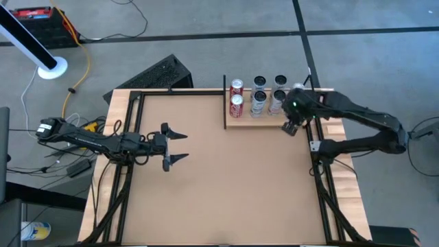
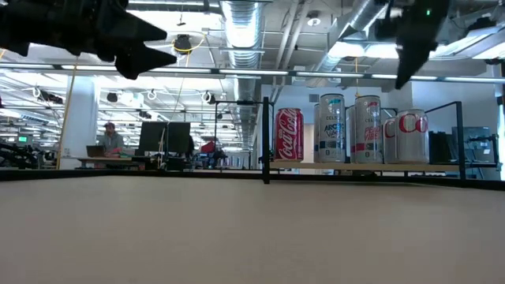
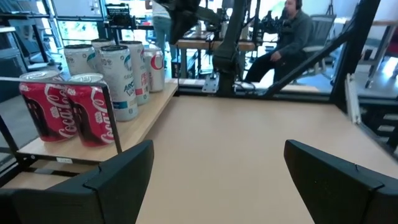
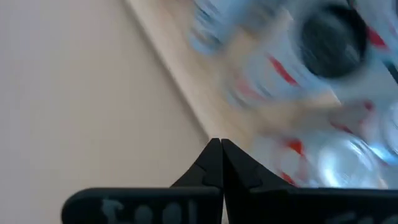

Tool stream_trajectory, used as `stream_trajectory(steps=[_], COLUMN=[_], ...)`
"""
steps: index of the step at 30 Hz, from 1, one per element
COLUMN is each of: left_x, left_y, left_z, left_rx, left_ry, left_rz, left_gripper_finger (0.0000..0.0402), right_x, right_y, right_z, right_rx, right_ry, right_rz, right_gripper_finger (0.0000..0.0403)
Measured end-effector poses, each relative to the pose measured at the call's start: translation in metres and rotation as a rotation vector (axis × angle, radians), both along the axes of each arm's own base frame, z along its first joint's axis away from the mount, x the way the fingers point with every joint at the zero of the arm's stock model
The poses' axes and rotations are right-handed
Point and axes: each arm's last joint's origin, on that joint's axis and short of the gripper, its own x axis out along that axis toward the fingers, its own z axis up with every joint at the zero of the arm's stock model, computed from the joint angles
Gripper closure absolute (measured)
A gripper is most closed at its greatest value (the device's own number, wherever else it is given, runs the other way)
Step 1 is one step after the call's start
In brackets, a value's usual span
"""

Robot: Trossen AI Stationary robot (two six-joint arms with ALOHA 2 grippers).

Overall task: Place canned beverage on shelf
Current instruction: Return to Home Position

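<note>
The shelf (image 1: 269, 121) is a pale wood board at the table's far right, with a black upright bar (image 1: 225, 101) on its left end. On it stand two red cans (image 1: 236, 104) and several silver cans (image 1: 259, 101), all upright on their bases. In the low view they form a row, a red can (image 2: 289, 134) beside silver ones (image 2: 367, 128). My right gripper (image 1: 291, 128) is shut and empty, hovering over the shelf's near right part, above the cans' tops (image 2: 404, 75). My left gripper (image 1: 180, 146) hangs open and level over the table's left middle, pointing toward the table's right side.
Black frame rails (image 1: 322, 185) run along the table's left and right sides. A dark keyboard-like object (image 1: 161, 74) lies beyond the far edge. Bare brown tabletop (image 1: 226, 185) spreads between the arms. A person sits in the room behind (image 3: 292, 37).
</note>
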Motion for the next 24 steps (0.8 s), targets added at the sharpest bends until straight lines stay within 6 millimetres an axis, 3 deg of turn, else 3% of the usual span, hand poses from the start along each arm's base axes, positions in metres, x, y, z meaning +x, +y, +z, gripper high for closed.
stream_trajectory(steps=[4, 7, 11, 15, 19, 24], left_x=[0.002, 0.003, 0.004, 0.006, 0.005, -0.015], left_y=[-0.001, -0.001, 0.003, 0.010, 0.019, 0.027], left_z=[0.009, 0.013, 0.014, 0.011, 0.015, 0.031], left_rx=[-0.015, -0.015, -0.016, -0.017, 0.000, 0.009], left_ry=[-0.022, -0.020, -0.006, 0.009, -0.023, -0.115], left_rz=[-0.018, -0.019, 0.005, 0.023, 0.069, 0.080], left_gripper_finger=[0.0056, 0.0056, 0.0056, 0.0063, 0.0108, 0.0205], right_x=[0.012, 0.020, 0.032, 0.043, 0.050, 0.052], right_y=[0.029, 0.050, 0.071, 0.078, 0.078, 0.074], right_z=[0.007, 0.001, -0.028, -0.058, -0.066, -0.063], right_rx=[-0.013, -0.043, -0.100, -0.141, -0.174, -0.197], right_ry=[-0.187, -0.350, -0.582, -0.819, -1.018, -1.063], right_rz=[0.127, 0.238, 0.368, 0.408, 0.471, 0.488], right_gripper_finger=[0.0384, 0.0384, 0.0383, 0.0383, 0.0383, 0.0383])
